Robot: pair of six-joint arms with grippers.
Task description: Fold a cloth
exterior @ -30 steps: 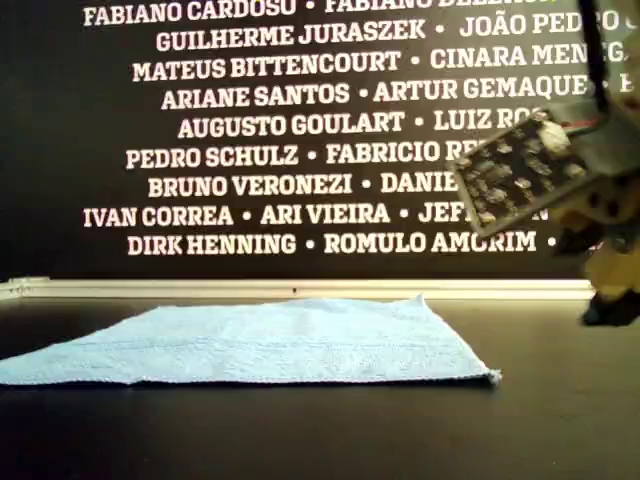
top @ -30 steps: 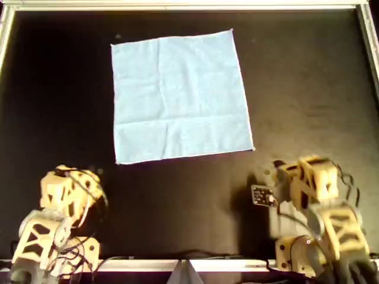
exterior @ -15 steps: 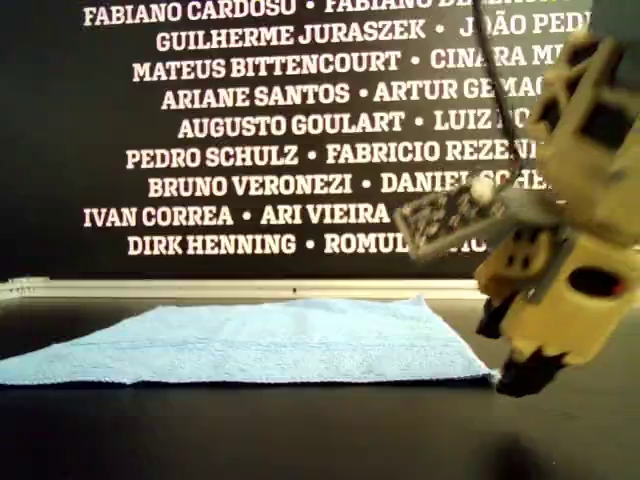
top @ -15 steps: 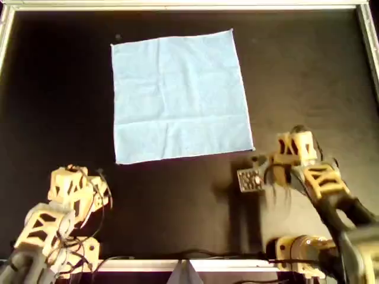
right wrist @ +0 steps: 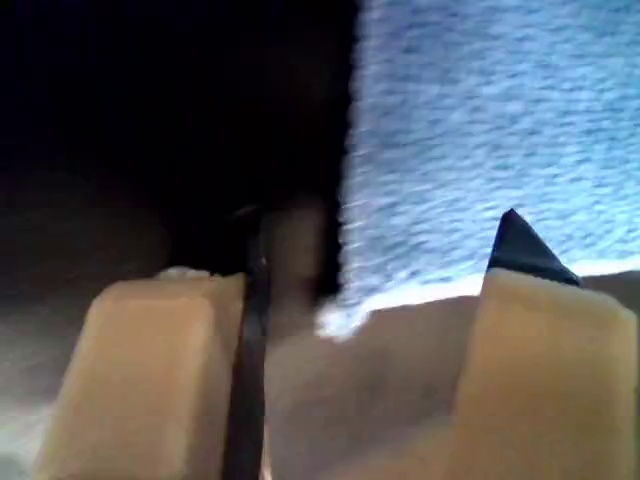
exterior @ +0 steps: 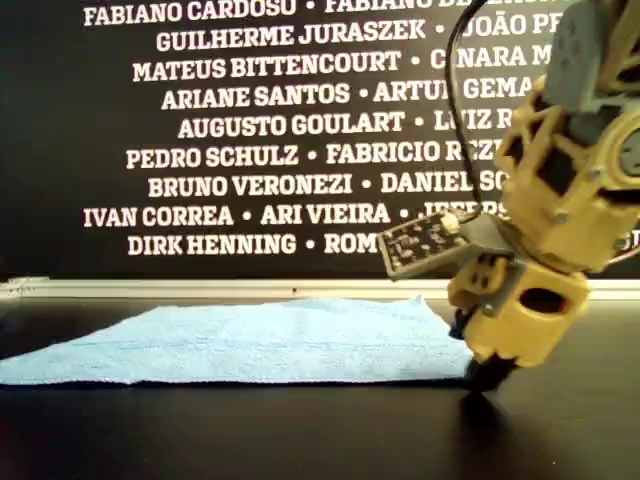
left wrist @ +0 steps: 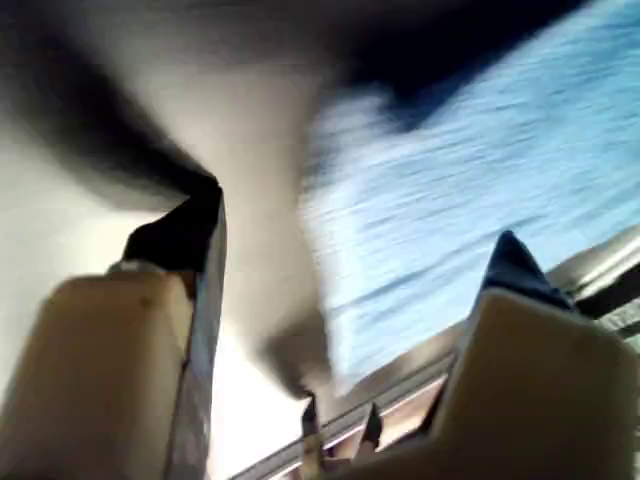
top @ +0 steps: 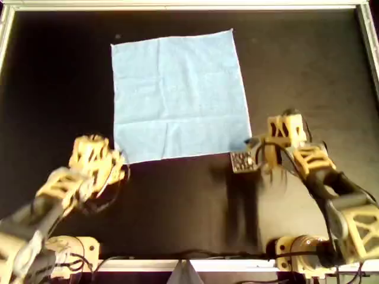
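Observation:
The light-blue cloth (top: 177, 94) lies flat and spread out on the black table, also seen low in the exterior view (exterior: 260, 340). My right gripper (top: 250, 144) is open and down at the cloth's near right corner in the overhead view. That corner (right wrist: 335, 320) lies between the open jaws of the right gripper (right wrist: 380, 255), and its tips (exterior: 472, 355) reach the table in the exterior view. My left gripper (top: 117, 160) is open at the near left corner in the overhead view. There the blurred cloth (left wrist: 480, 190) shows between the fingers of the left gripper (left wrist: 350, 250).
A metal rail (top: 177, 6) frames the black table along the far edge and sides in the overhead view. A dark wall with white names (exterior: 260, 130) stands behind. Both arm bases (top: 302, 254) sit at the near edge.
Both arms have reached forward from the near edge to the cloth's near corners. The right gripper dropped to the table at its corner; the left is still blurred by motion.

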